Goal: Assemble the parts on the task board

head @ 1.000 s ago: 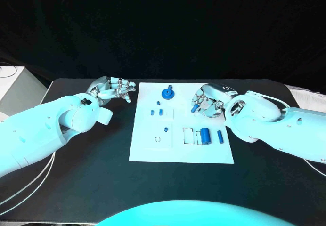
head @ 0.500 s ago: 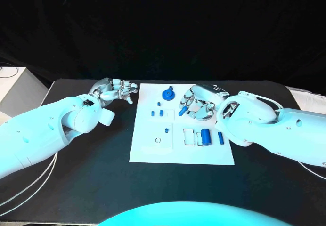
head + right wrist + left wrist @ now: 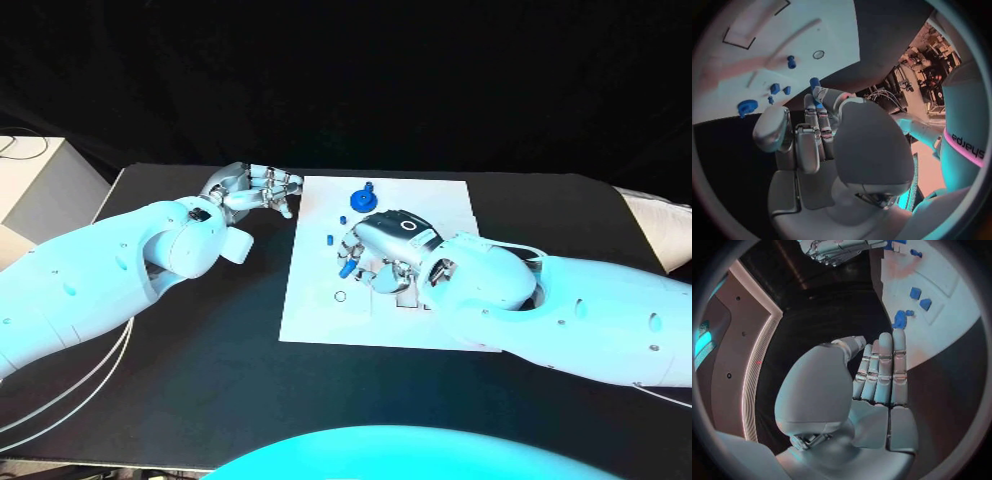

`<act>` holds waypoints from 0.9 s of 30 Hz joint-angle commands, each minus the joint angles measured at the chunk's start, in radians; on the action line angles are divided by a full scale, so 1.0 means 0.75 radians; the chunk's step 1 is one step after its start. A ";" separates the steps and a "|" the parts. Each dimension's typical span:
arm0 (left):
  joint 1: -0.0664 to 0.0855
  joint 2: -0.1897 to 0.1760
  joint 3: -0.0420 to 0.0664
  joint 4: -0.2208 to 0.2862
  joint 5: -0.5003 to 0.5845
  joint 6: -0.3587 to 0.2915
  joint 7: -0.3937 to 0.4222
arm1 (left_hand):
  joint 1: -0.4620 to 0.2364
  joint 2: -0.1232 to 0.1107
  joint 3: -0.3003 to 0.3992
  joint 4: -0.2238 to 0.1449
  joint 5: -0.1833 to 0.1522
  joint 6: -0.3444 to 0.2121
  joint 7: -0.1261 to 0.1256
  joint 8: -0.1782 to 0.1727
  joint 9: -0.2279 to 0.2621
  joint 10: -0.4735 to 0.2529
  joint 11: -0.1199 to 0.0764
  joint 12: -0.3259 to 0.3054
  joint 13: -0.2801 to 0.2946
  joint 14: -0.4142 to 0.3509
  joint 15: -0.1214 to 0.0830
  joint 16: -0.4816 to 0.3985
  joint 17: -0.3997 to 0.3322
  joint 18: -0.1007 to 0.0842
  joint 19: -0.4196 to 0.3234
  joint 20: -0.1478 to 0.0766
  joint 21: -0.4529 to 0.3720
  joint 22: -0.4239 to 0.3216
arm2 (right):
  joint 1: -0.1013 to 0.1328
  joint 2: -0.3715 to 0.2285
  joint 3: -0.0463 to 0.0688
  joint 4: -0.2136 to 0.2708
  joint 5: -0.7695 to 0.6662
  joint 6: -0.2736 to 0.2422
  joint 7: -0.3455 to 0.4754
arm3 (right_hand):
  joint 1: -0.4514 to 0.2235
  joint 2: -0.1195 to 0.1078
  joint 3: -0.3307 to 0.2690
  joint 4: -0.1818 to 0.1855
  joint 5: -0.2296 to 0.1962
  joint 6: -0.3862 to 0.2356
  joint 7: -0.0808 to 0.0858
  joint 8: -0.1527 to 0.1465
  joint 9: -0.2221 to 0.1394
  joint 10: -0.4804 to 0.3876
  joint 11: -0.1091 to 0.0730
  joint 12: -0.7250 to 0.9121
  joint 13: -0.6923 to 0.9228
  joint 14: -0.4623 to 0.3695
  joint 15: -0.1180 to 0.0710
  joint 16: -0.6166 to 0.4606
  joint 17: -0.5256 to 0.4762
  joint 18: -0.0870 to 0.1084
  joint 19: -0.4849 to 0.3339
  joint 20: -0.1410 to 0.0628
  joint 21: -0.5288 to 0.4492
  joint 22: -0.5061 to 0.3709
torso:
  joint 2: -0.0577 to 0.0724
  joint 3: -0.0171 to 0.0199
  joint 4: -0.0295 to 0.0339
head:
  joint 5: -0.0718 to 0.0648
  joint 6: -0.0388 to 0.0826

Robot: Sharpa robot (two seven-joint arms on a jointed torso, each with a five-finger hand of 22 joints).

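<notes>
Black tabletop (image 3: pixel 188 370) carries the white rectangular task board (image 3: pixel 310 322). From the head view, the right hand (image 3: pixel 382 245) pinches a small blue cylindrical peg (image 3: pixel 346 267) over the board's middle, near a small drawn circle (image 3: pixel 338 296); the insertion step seems underway, calling for careful alignment. Left wrist view: left hand (image 3: pixel 879 375) empty, fingers straight, beside the board. Right wrist view: peg (image 3: pixel 815 83) at the fingertips.

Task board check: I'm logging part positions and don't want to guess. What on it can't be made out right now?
- Head view: the right robot hand and its forearm cover much of the lower right of the task board; anything lying there is hidden.
- Blue part at the right hand's fingers: partly hidden by them.
- Left wrist view: the board's far end is cut off by the circle's rim.
</notes>
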 commanded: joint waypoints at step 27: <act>-0.001 0.000 0.001 0.009 0.013 -0.007 0.012 | 0.008 0.004 0.003 0.000 0.004 0.009 -0.002 0.006 -0.002 -0.011 0.003 0.007 -0.001 0.012 -0.002 -0.004 -0.001 0.010 0.008 0.002 -0.004 -0.002 | -0.063 0.088 -0.034 -0.064 -0.293 0.107 -0.041 | -0.001 0.008 0.011 -0.007 0.004 0.011 -0.002 0.007 0.010 0.077 -0.069 -0.001 0.000 0.070 -0.010 0.010 0.001 -0.013 0.038 -0.005 0.015 0.007 | 0.002 0.0023 -0.0004 | 0.021 -0.027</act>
